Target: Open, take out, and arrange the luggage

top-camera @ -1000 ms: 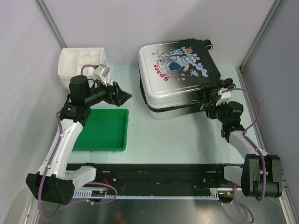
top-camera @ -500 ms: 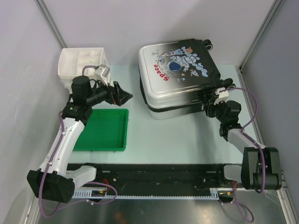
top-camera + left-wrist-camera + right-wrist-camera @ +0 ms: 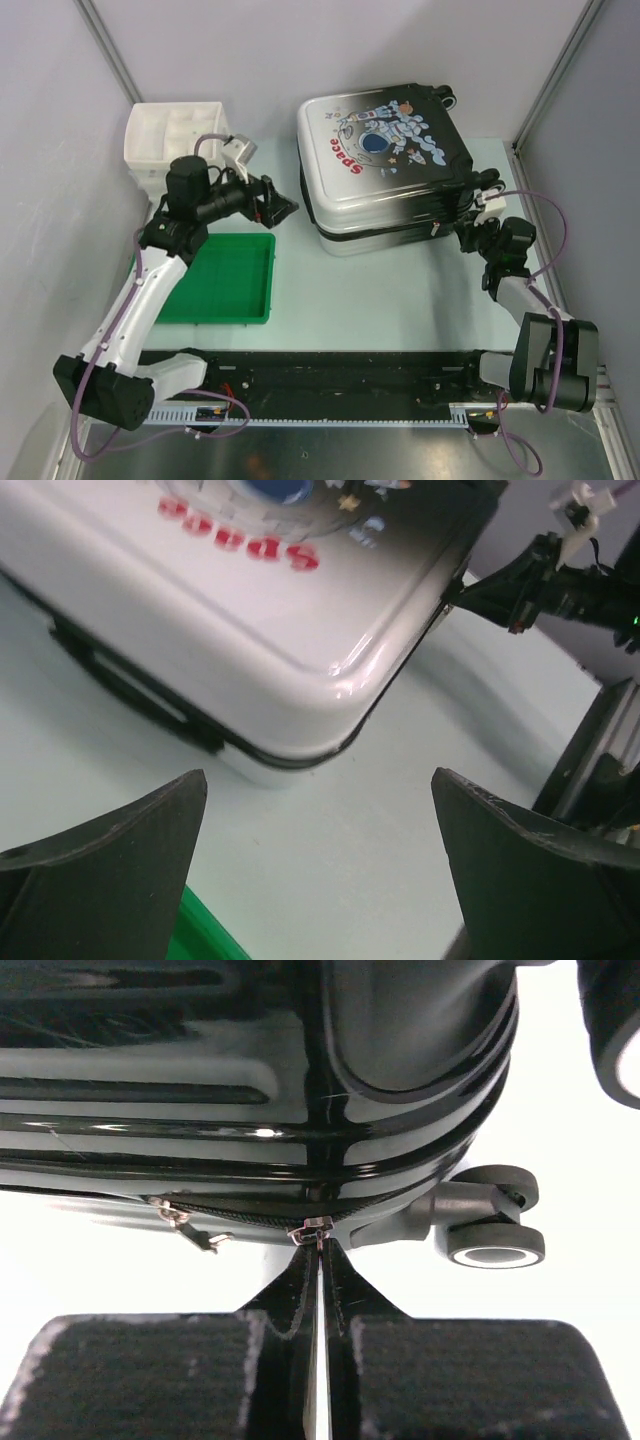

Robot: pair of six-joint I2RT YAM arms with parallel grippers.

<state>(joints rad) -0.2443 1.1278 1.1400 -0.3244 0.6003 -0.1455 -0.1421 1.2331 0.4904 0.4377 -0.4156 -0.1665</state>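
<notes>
Luggage (image 3: 385, 165) lies flat and closed on the pale tabletop (image 3: 400, 290), in the upper middle of the top view, with the astronaut side up. The left end effector (image 3: 281, 206) hangs just beside its left edge, near the upper right corner of a green tray (image 3: 225, 280). The right end effector (image 3: 466, 230) is at its lower right corner.

In the left wrist view the two fingers (image 3: 110, 860) stand wide apart, released, and the white shell fills the upper left.

In the right wrist view the end effector is clenched on a zipper pull (image 3: 316, 1230) at the seam of the black shell, left of the wheels (image 3: 495, 1245).
</notes>
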